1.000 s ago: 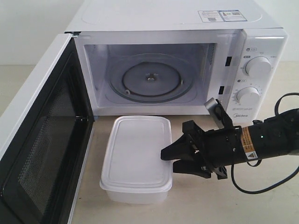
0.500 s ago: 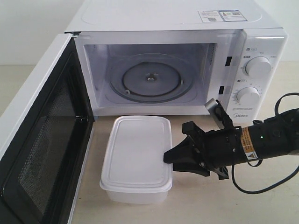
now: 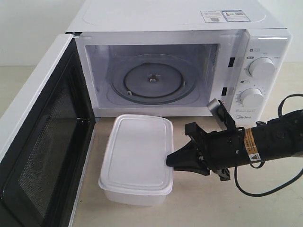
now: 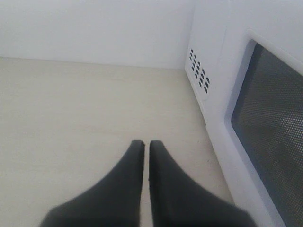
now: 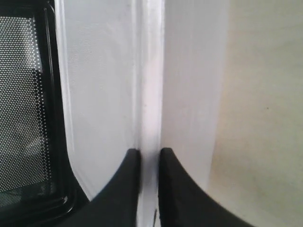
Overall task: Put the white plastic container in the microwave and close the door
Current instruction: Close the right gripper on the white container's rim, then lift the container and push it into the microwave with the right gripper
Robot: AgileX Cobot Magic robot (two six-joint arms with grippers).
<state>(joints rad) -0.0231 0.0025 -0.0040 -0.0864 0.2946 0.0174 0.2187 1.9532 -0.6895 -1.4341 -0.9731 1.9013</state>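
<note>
The white plastic container (image 3: 136, 151) sits lidded on the desk (image 3: 203, 205), just in front of the microwave (image 3: 189, 19) and on the side toward the desk's near edge. It lies lengthwise toward the cavity, which I'd guess is so it can go straight in onto the glass turntable (image 3: 151, 78). The door (image 3: 42, 142) is swung fully out on the left, leaving that path free. The right hand (image 3: 169, 161) comes in low from the right and has pinched the container's long rim, a side grip that should suit sliding or lifting it forward.

From outside, the grip looks like mere contact. The right wrist view settles it: the right hand (image 5: 149, 153) has the raised rim between its tips. The left hand (image 4: 146, 144), unseen from outside, hangs closed and empty beside the door's outer face (image 4: 270, 137).
</note>
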